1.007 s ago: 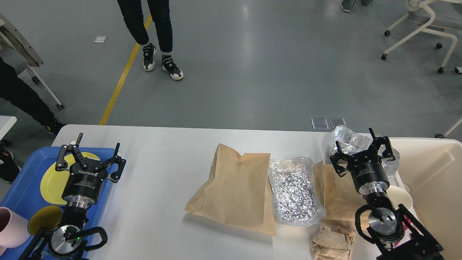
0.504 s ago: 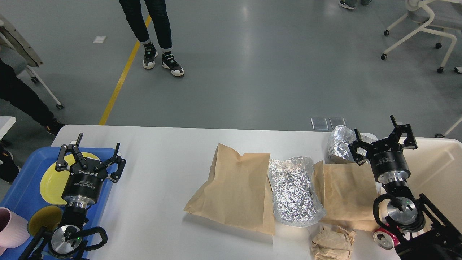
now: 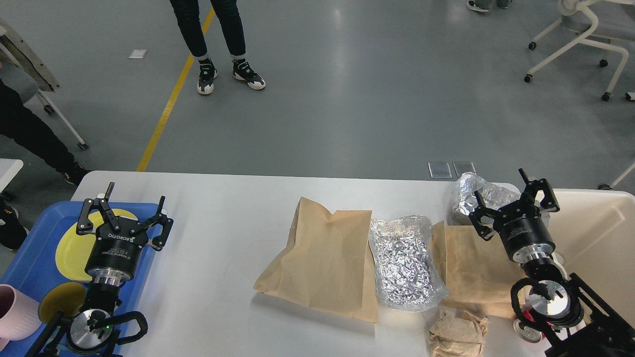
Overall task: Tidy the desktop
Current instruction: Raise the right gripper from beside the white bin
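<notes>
Right gripper (image 3: 511,206) still over the foil wad (image 3: 478,196) at the bench's (image 3: 223,238) far right corner, jaws spread, holding nothing; wad not binned yet. Left gripper (image 3: 124,215) open, unmoved above the blue tray (image 3: 30,248). Paper bags (image 3: 322,258), foil pouch (image 3: 404,263) crowd mid-right; left-centre has free room.

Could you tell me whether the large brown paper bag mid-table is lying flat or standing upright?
Lying flat: the brown paper bag is spread on the desktop, beside the foil bag.
</notes>
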